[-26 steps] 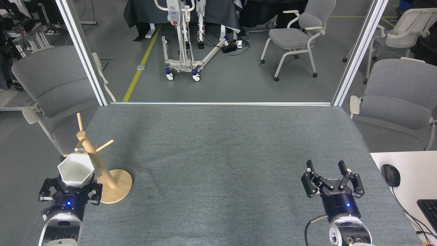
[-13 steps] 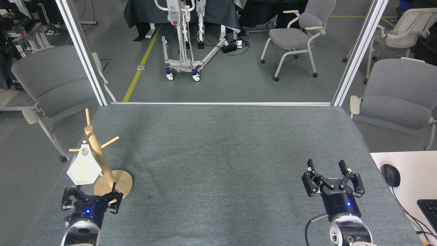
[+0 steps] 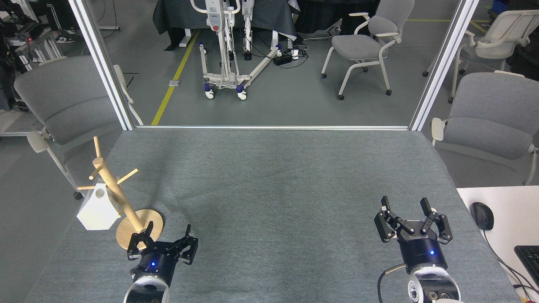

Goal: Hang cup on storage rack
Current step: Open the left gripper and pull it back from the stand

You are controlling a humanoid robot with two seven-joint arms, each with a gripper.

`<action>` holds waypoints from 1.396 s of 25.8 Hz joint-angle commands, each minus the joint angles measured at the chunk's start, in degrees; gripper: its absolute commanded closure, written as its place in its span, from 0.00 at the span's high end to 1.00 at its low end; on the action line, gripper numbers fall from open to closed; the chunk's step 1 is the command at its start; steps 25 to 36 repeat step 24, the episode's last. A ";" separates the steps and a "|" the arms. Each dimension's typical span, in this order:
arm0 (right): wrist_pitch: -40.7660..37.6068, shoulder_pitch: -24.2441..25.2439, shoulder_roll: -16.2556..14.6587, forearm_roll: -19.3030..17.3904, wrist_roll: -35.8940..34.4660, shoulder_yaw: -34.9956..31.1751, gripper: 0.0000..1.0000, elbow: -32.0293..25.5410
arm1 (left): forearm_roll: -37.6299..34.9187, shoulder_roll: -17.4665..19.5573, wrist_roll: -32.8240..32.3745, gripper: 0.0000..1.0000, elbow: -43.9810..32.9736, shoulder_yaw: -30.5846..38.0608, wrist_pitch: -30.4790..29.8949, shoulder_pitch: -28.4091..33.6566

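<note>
So your cup (image 3: 97,209) is on the rack (image 3: 117,201) at the table's (image 3: 278,185) near-left corner. It hangs upside down from a low peg on the left side of the slanted post, handle looped over the peg as far as I can tell; that bit is small in this view. The rack's round base sits on the gray mat right at the table's left edge, and the cup hangs inside that edge.

Your left gripper (image 3: 167,236) is just beside the base, to its right, fingers spread and holding nothing, clear of both cup and rack. Right gripper (image 3: 406,208) is way over on the near-right side of the table, well apart from everything, fingers spread wide and empty too.
</note>
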 commanded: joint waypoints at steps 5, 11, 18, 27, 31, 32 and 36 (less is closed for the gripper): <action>0.59 0.34 -0.05 -0.01 -0.36 -0.15 1.00 -0.35 | 12.16 -0.53 -0.01 0.98 -4.60 -13.99 4.34 -4.19; 1.73 0.25 -0.14 -0.01 -0.36 -0.32 1.00 -0.09 | 12.16 -0.27 -0.10 0.99 -8.55 -22.17 11.20 -3.67; 1.82 0.07 0.39 -0.10 -0.10 -1.29 1.00 0.00 | 12.24 -0.27 -3.44 0.98 -11.63 -22.87 11.38 -0.33; 2.26 -0.02 -0.23 -0.19 -0.01 -1.64 1.00 -0.09 | 12.86 -0.36 -6.60 0.98 -11.80 -23.13 11.99 -0.33; 2.26 -0.02 -0.23 -0.19 -0.01 -1.64 1.00 -0.09 | 12.86 -0.36 -6.60 0.98 -11.80 -23.13 11.99 -0.33; 2.26 -0.02 -0.23 -0.19 -0.01 -1.64 1.00 -0.09 | 12.86 -0.36 -6.60 0.98 -11.80 -23.13 11.99 -0.33; 2.26 -0.02 -0.23 -0.19 -0.01 -1.64 1.00 -0.09 | 12.86 -0.36 -6.60 0.98 -11.80 -23.13 11.99 -0.33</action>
